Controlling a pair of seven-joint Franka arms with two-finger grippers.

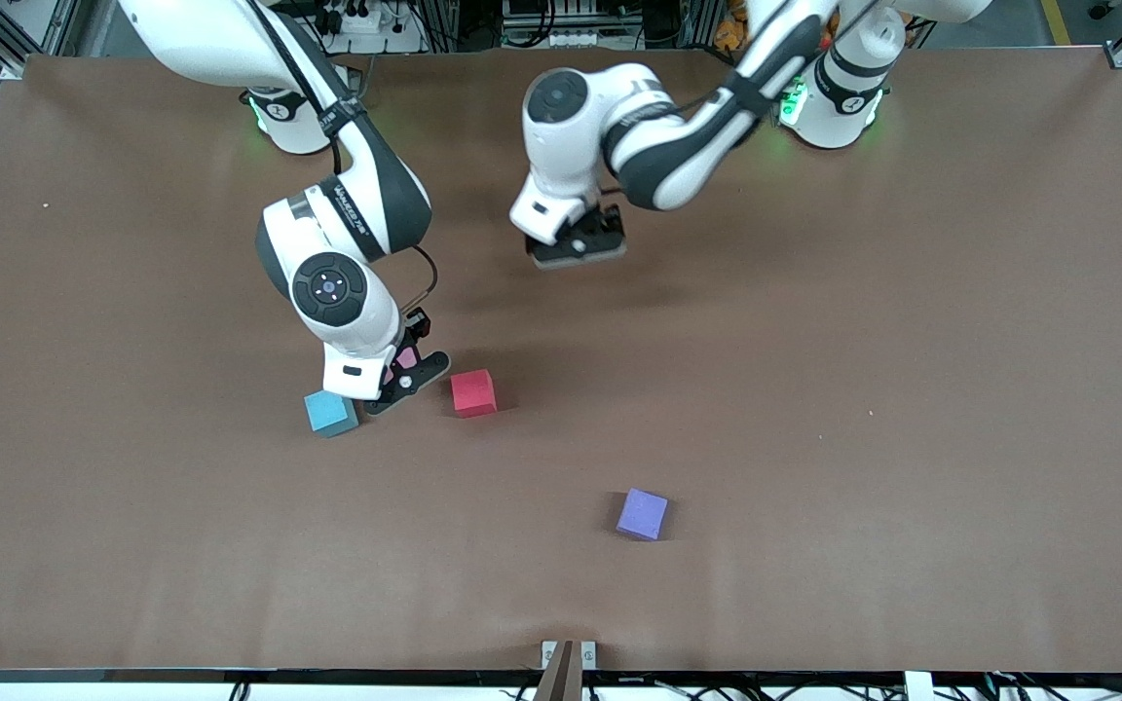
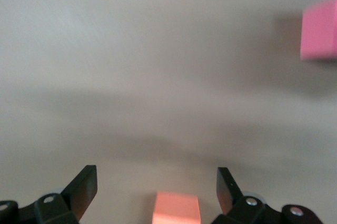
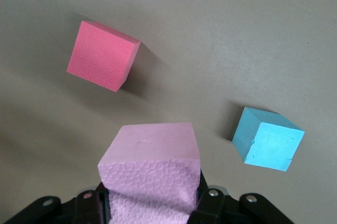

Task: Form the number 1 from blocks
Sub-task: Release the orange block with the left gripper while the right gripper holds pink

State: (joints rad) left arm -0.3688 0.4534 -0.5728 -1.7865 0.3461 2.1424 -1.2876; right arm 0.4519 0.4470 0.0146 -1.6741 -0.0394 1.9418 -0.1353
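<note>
While no line of cubes resembling a 1 shows anywhere on the worktop (image 1: 912, 292), the job looks to be in its early part. The right end effector (image 1: 403, 375) is raised between the light blue block (image 1: 330, 413) and the red block (image 1: 473, 392), and its fingers are clamped on a pink block (image 3: 151, 174), which the right wrist view shows squeezed between the pads and seemingly carried well above the surface. Those two loose cubes sit apart from each other, not aligned edge to edge, so I judge they are not yet placed as part of the figure.

A purple block (image 1: 642, 513) lies alone nearer the front camera, well apart from the others.

The left end effector (image 1: 578, 243) hangs over the middle of the worktop with its fingers spread wide and nothing between them. Its wrist view shows an orange block (image 2: 176, 209) below the gap and the red block (image 2: 319, 28) off to one side; only the orange one is hidden under the arm in the front view.

The green cube and a second purple one are not visible. By my reading, nearly everything remains: setting down the held pink cube, then gathering the rest into a straight column with its top stroke.
</note>
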